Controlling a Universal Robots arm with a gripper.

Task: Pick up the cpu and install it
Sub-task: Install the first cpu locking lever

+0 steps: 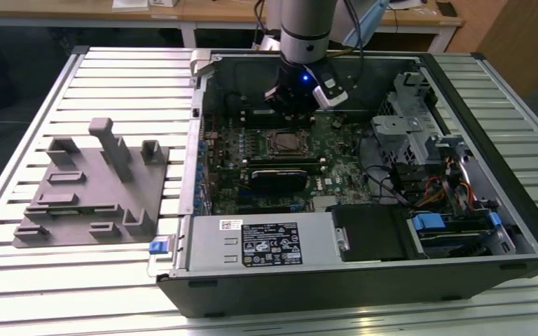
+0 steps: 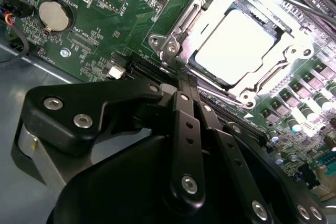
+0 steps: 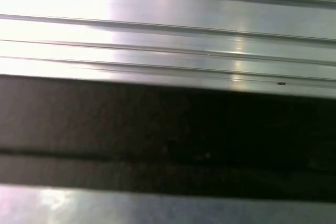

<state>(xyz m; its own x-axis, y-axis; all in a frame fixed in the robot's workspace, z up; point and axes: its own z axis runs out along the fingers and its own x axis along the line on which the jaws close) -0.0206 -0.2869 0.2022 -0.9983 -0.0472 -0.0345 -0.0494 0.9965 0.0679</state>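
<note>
Green motherboard [image 2: 105, 19] lies in the open case [image 1: 493, 168]; your gripper [image 2: 184, 85] hovers beside the socket frame [image 2: 173, 45], jaws pressed together, empty. The cpu [image 2: 233, 45] sits in the socket (frame apparently unlatched). Risk: any sideways nudge could skew it, bending pins.

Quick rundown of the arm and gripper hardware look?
Arm: silver-grey cylindrical body with a black band near the wrist and a lit blue light below it. A white module with a cable is fixed beside the wrist. Gripper: matte black linkage bars joined by silver screws, seen in the second wrist view.
</note>
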